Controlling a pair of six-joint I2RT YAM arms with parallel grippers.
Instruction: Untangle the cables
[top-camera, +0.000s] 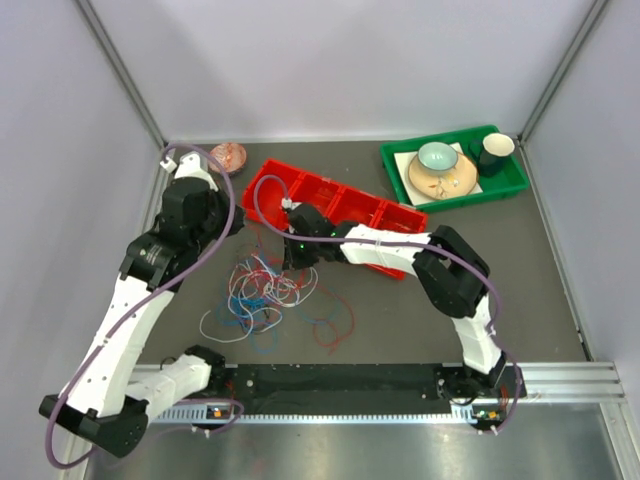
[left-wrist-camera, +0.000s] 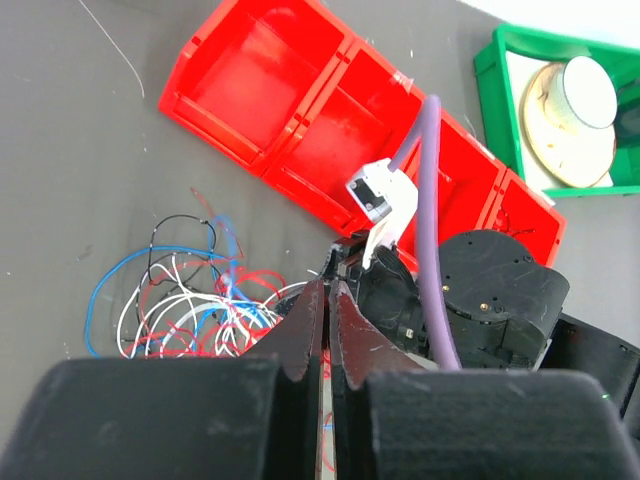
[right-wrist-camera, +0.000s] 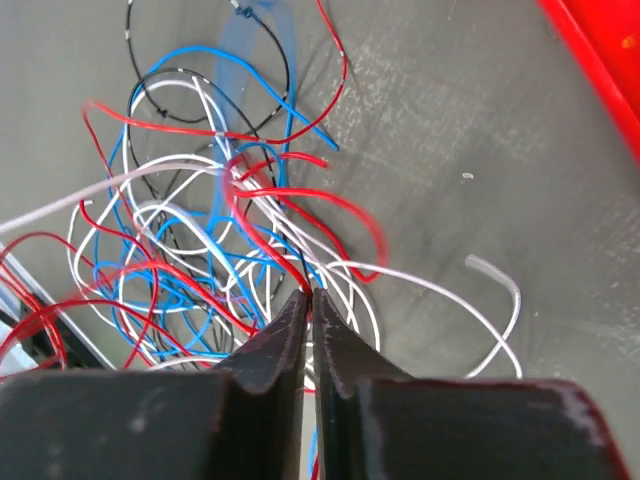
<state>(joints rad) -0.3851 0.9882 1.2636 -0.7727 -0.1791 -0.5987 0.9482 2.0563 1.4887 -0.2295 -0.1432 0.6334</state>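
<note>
Red, white, blue and black cables (top-camera: 262, 295) lay tangled on the bench (top-camera: 400, 325) beside the red tray (top-camera: 340, 200). Its wrist view showed us the left gripper (left-wrist-camera: 325, 300), jaws pressed together; the right gripper (right-wrist-camera: 308, 298) had its jaws pinching strands, which the overhead view hid.

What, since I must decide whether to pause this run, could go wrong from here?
The right fingers appear shut on several strands of the cables at once, so pulling may tighten the tangle rather than free one wire. The left fingers sit close beside the right wrist, so the two could collide.
</note>
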